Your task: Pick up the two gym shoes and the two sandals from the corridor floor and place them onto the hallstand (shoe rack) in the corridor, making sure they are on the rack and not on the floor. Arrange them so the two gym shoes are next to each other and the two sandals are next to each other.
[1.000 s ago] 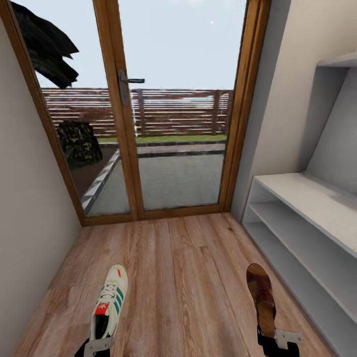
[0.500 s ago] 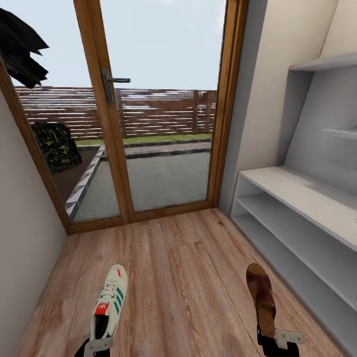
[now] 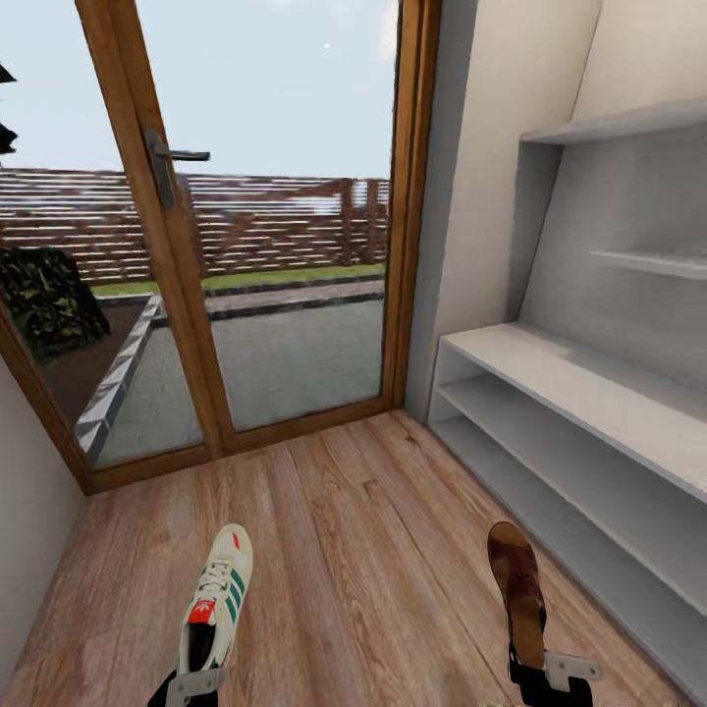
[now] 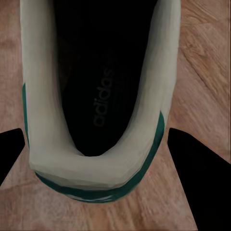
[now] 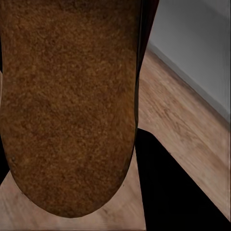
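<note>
White gym shoe [image 3: 216, 599] is clamped at the heel by the left gripper [image 3: 192, 684], held above the floor [image 3: 363, 550] left of the hallstand [image 3: 589, 412]. Right gripper [image 3: 550, 678] is clamped on 1 brown sandal [image 3: 518, 589], nearer that hallstand.

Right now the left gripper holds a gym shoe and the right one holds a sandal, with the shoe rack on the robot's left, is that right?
Not quite: the head view shows the shoe rack on the robot's right. The left gripper does hold a gym shoe and the right gripper a sandal.
</note>
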Available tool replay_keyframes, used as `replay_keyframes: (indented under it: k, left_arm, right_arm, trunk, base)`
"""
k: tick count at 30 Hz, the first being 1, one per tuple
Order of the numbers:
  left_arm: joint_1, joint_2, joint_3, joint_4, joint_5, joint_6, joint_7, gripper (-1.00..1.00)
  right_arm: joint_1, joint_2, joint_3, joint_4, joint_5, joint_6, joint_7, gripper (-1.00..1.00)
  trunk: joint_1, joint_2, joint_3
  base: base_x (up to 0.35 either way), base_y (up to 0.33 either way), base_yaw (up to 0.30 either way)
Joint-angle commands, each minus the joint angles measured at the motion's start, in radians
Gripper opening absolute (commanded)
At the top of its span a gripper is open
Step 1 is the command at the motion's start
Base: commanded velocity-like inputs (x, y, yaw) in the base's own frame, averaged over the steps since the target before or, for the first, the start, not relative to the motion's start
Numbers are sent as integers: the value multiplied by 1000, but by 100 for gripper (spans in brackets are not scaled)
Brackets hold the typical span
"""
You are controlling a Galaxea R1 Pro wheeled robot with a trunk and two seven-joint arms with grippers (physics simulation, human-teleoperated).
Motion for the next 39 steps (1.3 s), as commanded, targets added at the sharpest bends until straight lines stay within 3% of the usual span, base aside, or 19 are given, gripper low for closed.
replay_keyframes:
  k: [1, 19, 31, 39]
  left_arm:
    - [0, 1, -9, 0, 7, -3, 2, -100]
    - [0, 1, -9, 0, 7, -3, 2, -100]
    - [0, 1, -9, 0, 7, -3, 2, -100]
    - [0, 1, -9, 0, 7, -3, 2, -100]
  right_arm:
    - [-1, 0, 4, 1, -14, -4, 3, -100]
    - [-1, 0, 4, 1, -14, -4, 3, -100]
    - [-1, 0, 4, 1, -13, -4, 3, -100]
    - [-1, 0, 4, 1, -13, -4, 3, -100]
  trunk:
    - [0, 0, -1]
    - [0, 0, -1]
    - [0, 0, -1]
    - [0, 0, -1]
  base:
    - [2, 2, -264]
    - [3, 2, -264]
    - [156, 222, -264]
    - [39, 53, -264]
